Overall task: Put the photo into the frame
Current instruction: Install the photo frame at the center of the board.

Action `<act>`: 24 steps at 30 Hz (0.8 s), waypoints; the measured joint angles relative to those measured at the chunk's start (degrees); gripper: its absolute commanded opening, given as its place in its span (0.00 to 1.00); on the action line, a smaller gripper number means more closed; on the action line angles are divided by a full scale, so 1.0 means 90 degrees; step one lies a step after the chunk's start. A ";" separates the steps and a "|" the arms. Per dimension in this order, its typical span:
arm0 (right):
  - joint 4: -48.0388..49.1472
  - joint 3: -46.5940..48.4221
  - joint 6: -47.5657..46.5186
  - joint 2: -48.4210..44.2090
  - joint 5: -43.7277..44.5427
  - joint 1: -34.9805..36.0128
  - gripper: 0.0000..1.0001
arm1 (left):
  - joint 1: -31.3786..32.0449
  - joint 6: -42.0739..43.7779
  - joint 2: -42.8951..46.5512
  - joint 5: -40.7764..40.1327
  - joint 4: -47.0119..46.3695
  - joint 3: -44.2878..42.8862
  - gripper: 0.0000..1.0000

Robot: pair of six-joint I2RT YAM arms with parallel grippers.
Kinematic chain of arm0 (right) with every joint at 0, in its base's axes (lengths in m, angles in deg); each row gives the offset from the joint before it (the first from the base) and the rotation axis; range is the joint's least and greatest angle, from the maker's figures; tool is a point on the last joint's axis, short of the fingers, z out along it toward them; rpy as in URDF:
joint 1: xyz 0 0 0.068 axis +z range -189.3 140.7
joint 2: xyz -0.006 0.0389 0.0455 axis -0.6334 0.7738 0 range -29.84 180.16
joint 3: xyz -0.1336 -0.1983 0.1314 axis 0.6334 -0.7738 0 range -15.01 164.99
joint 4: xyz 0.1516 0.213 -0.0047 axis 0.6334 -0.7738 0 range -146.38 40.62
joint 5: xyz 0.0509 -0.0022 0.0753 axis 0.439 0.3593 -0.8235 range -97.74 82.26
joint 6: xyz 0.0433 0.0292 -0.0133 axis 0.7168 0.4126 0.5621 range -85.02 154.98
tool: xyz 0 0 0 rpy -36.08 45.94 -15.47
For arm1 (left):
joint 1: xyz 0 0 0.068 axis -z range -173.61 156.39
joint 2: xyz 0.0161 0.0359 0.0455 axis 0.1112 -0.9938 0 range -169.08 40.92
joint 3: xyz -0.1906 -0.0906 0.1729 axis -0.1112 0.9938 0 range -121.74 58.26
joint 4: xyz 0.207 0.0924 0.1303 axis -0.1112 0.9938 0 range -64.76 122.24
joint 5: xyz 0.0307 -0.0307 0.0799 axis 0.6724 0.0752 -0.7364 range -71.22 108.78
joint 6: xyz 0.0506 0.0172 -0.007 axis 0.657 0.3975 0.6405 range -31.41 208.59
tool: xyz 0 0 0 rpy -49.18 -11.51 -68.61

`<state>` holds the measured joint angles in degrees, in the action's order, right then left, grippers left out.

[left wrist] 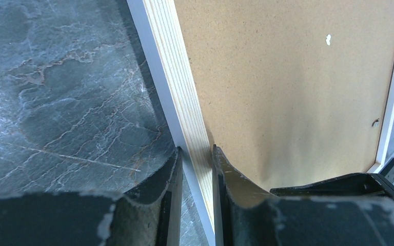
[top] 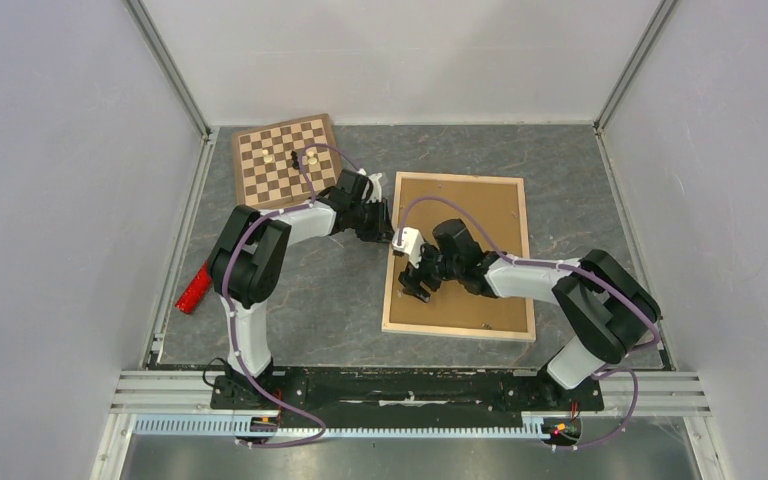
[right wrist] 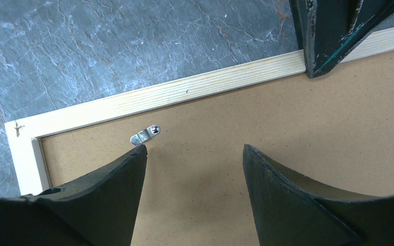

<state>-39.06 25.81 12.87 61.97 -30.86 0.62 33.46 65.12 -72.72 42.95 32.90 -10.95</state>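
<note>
Here, the frame [top: 458, 331] lies back-up on the grey surface [top: 330, 300], right of centre in the top view, with a brown board [top: 475, 225] filling it. The left fingers [left wrist: 151, 187] pinch the upper half of its left bar, one outside and one on the board side. The right fingers [right wrist: 102, 195] stand spread over the board's lower left, just beside a small metal clip [right wrist: 145, 135].

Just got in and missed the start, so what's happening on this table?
The frame lies face down with its brown backing board in place. The left gripper pinches one side bar, while the right gripper hovers open over the board beside a small metal tab. No photo is visible.
</note>
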 measured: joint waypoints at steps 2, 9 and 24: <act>0.0005 0.0000 -0.0049 0.0000 0.0080 0.0049 0.71 | 0.0000 -0.0007 0.0000 0.0002 -0.0007 0.0002 0.02; 0.0015 0.0000 -0.0172 0.0005 0.0274 0.0185 0.71 | 0.0000 -0.0007 0.0000 0.0002 -0.0005 0.0000 0.02; 0.0058 -0.0005 -0.0194 0.0126 0.0301 0.0386 0.71 | -0.0002 -0.0007 0.0000 0.0000 0.0024 -0.0007 0.02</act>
<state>-38.53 25.76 11.12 63.11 -28.15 4.09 33.43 65.06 -72.72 42.95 33.12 -11.02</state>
